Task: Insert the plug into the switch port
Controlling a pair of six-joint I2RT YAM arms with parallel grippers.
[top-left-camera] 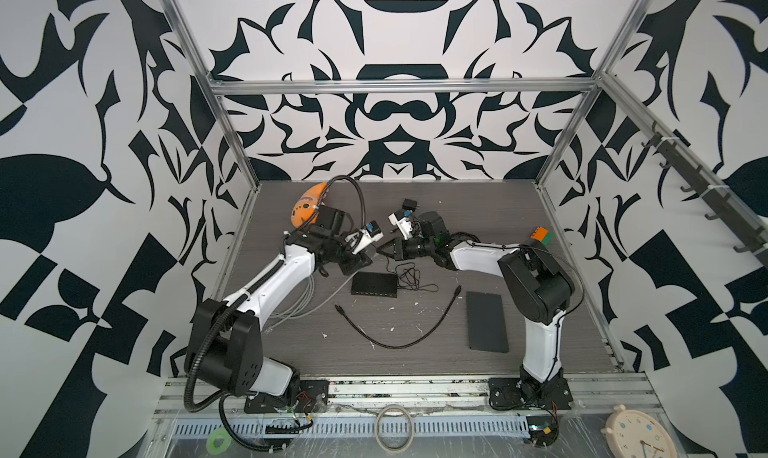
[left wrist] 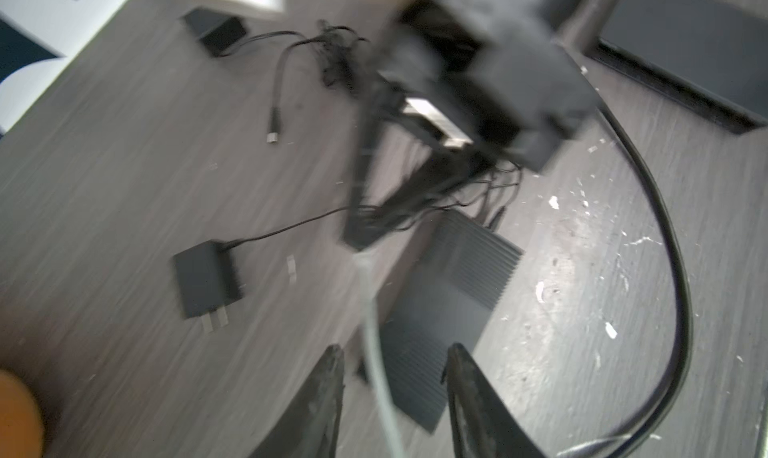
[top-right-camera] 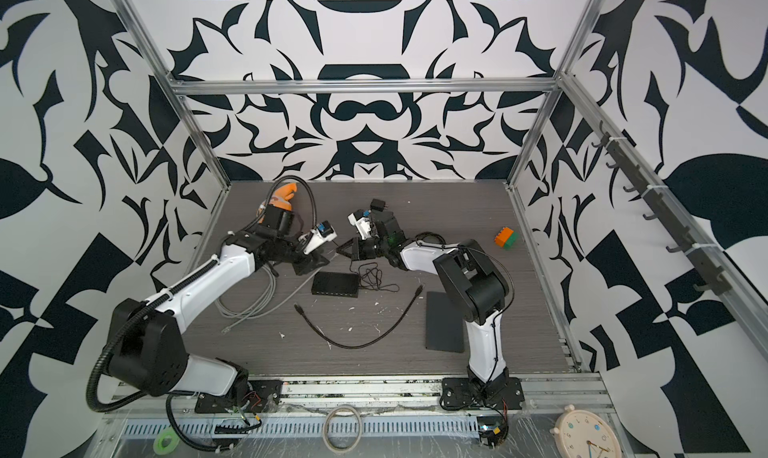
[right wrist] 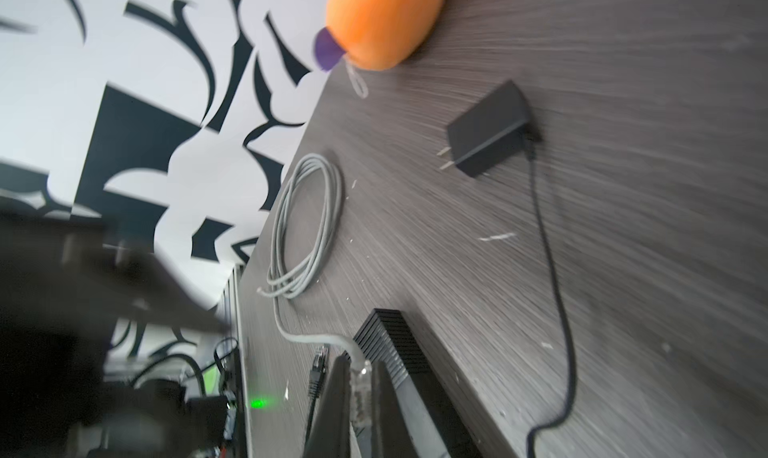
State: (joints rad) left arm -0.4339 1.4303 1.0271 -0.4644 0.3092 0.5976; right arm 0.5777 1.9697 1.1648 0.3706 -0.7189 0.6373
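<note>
The plug (right wrist: 360,387) is a clear connector on the end of a grey cable (right wrist: 307,223). My right gripper (right wrist: 360,362) is shut on it and holds it well above the table behind the switch (right wrist: 390,339). The switch is a black ribbed box lying flat mid-table in both top views (top-left-camera: 374,285) (top-right-camera: 336,284). My left gripper (left wrist: 395,348) is open, and the grey cable (left wrist: 380,377) runs loose between its fingers without being pinched. In both top views the two grippers (top-left-camera: 358,264) (top-left-camera: 381,250) nearly meet behind the switch. The switch's ports show as a row along its front edge.
A thin black cord (top-left-camera: 409,277) lies tangled by the switch and leads to a power adapter (top-left-camera: 409,206). A black patch cable (top-left-camera: 399,339) curves across the front. A flat black box (top-left-camera: 486,321) lies right, an orange toy (top-left-camera: 307,209) back left, a coloured cube (top-left-camera: 541,236) back right.
</note>
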